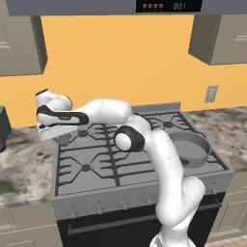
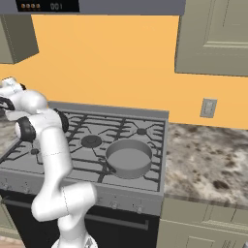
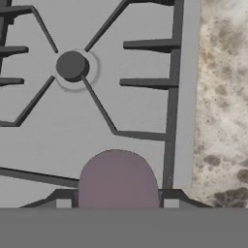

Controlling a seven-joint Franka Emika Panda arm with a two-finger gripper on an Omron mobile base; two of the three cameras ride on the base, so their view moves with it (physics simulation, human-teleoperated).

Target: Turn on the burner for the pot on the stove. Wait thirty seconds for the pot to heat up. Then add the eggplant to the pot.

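Claw (image 3: pixel 117 206) holding the eggplant (image 3: pixel 117 180) above the left side of the stove (image 1: pixel 140 185).

In the hand view the purple-grey eggplant sits between the two dark finger tips, the claw partly open and closed around it, above grey grate bars with a small round burner (image 3: pixel 71 65) ahead and the speckled tabletop (image 3: pixel 220 97) just beyond the stove's edge. In the left base view the hand hangs over the stove's back-left corner, a bit of purple (image 1: pixel 61 140) showing under it. The pot (image 1: pixel 190 147) rests on the front-right burner, well apart from the claw, with nothing seen inside. Overhead, a dark panel (image 1: pixel 168 6) carries small orange lights and digits that seem to read "001".
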